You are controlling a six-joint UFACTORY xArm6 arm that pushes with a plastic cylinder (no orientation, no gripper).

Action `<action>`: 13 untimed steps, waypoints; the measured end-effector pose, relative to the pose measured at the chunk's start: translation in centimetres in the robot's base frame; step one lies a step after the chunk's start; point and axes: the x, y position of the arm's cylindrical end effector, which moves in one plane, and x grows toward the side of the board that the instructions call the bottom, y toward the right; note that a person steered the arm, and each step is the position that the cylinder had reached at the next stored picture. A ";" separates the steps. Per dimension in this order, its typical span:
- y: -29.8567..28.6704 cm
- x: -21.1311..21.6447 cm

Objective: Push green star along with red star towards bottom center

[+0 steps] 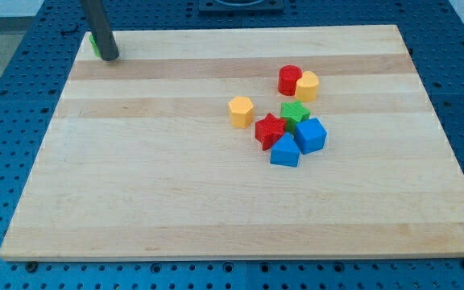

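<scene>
End effector: plain dark rod, no jaws, holding nothing; my tip [109,58] down at far left corner of bench [135,201], touching a mostly hidden green block [93,43], shape unclear. Well apart from cluster right of centre. Nearest there: blue block [285,151], blue cube [311,134] touching on its right. Just behind: red star [269,130], green star [295,113] touching at its far right. Left of those: yellow hexagonal block [241,111]. Farthest: red cylinder [289,80] against yellow block [307,84].
</scene>
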 end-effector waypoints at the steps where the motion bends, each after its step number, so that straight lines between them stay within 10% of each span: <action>1: -0.9 -0.1; 6: 35.4 -3.5; 9: 49.4 6.0; 13: 41.4 16.3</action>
